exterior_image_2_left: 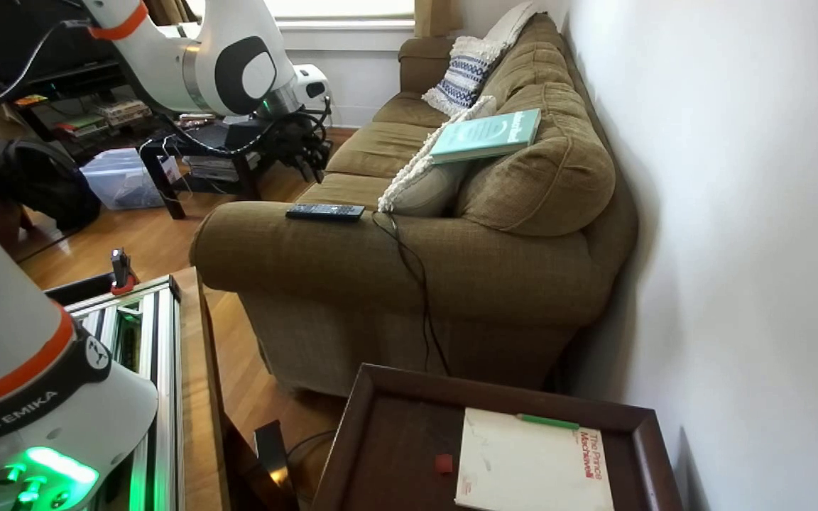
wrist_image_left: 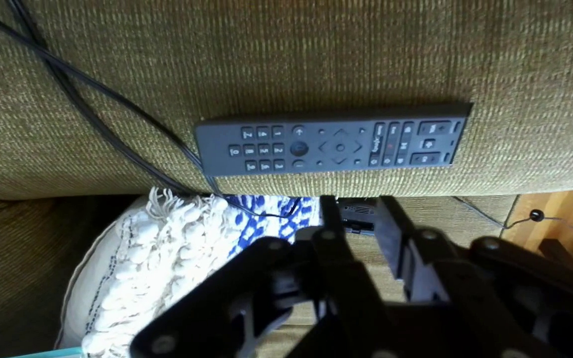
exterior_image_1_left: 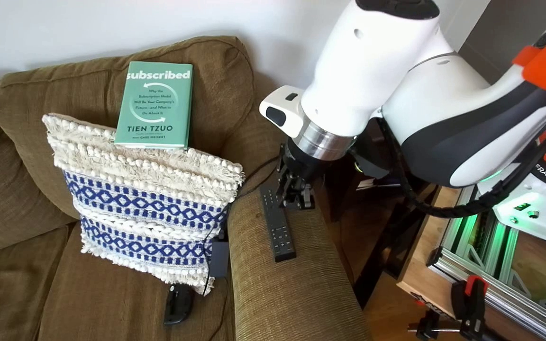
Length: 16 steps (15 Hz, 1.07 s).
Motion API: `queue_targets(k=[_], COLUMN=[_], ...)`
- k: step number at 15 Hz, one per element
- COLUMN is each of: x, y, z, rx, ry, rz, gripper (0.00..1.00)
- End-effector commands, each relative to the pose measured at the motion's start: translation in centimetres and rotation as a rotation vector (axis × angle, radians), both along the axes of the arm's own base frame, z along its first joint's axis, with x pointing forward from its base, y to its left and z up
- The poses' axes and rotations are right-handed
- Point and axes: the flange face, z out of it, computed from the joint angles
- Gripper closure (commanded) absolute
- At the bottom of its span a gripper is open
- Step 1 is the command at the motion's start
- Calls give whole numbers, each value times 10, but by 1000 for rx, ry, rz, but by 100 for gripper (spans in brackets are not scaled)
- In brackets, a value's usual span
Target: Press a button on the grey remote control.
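Observation:
The grey remote control (wrist_image_left: 336, 145) lies flat, buttons up, on the sofa arm; its number pad and arrow buttons show in the wrist view. It also shows in both exterior views (exterior_image_1_left: 280, 227) (exterior_image_2_left: 325, 212). My gripper (wrist_image_left: 358, 203) has its two fingers apart with nothing between them. In the wrist view the fingertips show below the remote's long edge, past the sofa arm's edge in the picture. In an exterior view the gripper (exterior_image_2_left: 312, 170) is in the air above the remote, apart from it. In an exterior view the gripper (exterior_image_1_left: 295, 199) covers part of the remote's side.
Black cables (wrist_image_left: 102, 89) cross the sofa arm (exterior_image_2_left: 409, 284) near the remote's number end. A fringed pillow (exterior_image_1_left: 145, 218) leans beside the arm with a green book (exterior_image_1_left: 157, 104) on top. A small black object (exterior_image_1_left: 178, 304) lies on the seat. A brown tray table (exterior_image_2_left: 395, 440) stands beside the sofa.

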Motion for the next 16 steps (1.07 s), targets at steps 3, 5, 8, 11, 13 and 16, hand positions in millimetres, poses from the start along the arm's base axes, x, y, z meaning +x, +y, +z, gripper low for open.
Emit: queue_targets(k=[3,5,8,11,13,16], x=[-9,-10,-10,-6,-5,-6], y=[34,43,42,46,46,49], z=[-26,-32,-26,-30,-31,-35], rx=[3,-6,-7,-8,-9,-6], ry=[20,19,17,13,13,20], rz=[5,16,16,12,10,13], gripper=[100,100,99,99,99,100])
